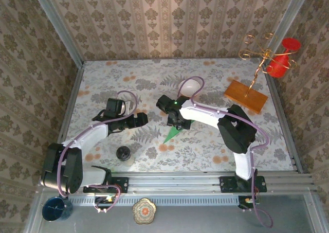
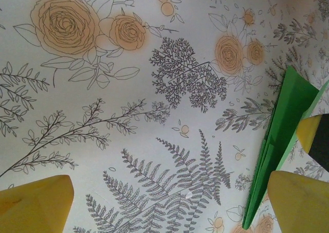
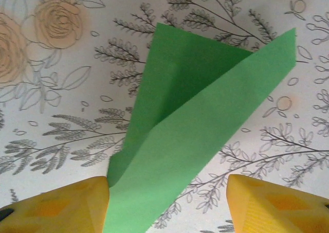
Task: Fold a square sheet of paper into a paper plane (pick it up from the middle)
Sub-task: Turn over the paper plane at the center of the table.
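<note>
Right wrist showed you the plane (image 3: 195, 114) lying between the right gripper's (image 3: 165, 180) spread fingers, long axis running away from them.

bowl (image 1: 191, 86) behind paper plane (image 1: 173, 135), cup (image 1: 123, 153) front-left

The left arm (image 1: 90, 133) and the right arm (image 1: 203, 111) share one build: smooth white shells on the long links, chunky black housings at the joints, and a flat black base (image 1: 110, 183) at the near end. A thin purple cable (image 1: 128, 94) loops along each arm. A small green light (image 1: 175, 102) glows on the right arm's black wrist. The left gripper (image 2: 169, 184) has blunt, wedge-shaped yellow fingers (image 2: 33, 204). The right gripper (image 3: 167, 180) has matching yellow fingers (image 3: 277, 202).
</note>
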Motion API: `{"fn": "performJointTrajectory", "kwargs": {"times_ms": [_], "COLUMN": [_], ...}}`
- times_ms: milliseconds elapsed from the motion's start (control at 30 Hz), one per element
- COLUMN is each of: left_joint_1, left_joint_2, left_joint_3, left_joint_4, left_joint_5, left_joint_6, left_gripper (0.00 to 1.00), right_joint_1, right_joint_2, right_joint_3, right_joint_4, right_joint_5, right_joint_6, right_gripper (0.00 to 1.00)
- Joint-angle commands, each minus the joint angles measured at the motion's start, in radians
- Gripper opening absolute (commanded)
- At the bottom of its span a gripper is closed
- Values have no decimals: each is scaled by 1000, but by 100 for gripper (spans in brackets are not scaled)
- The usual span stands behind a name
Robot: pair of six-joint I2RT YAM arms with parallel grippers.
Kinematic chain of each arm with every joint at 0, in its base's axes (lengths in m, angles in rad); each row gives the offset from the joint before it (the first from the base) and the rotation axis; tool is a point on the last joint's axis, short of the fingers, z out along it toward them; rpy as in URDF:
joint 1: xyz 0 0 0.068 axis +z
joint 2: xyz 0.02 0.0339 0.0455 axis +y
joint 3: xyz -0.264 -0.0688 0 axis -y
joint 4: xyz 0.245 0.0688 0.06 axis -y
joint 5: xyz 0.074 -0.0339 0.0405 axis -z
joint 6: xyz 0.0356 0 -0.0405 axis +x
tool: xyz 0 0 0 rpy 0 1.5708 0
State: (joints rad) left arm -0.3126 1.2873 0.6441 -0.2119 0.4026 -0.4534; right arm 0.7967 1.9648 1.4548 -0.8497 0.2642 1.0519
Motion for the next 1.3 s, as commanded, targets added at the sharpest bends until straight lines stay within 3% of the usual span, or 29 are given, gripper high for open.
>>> {"fn": "performJointTrajectory", "kwargs": {"times_ms": [0, 400, 567, 933, 1267], "left_joint_1": [7, 7, 7, 8, 7], "left_joint_2": [-3, 1, 1, 9, 15], "left_joint_3": [-15, -11, -15, -9, -8], "left_joint_4": [0, -2, 5, 4, 2], "left_joint_5": [19, 25, 51, 51, 49], "left_joint_6": [25, 22, 20, 18, 16], "left_gripper": [98, 99, 99, 99, 99], "right_joint_1": [9, 10, 9, 10, 13], "right_joint_2": [17, 6, 52, 52, 18], "right_joint_3": [31, 25, 65, 60, 37], "right_joint_4": [-81, 50, -16, -89, -109], "right_joint_5": [64, -15, 28, 76, 104], "right_joint_6": [30, -23, -4, 19, 53], "right_gripper": [63, 66, 67, 60, 42]}}
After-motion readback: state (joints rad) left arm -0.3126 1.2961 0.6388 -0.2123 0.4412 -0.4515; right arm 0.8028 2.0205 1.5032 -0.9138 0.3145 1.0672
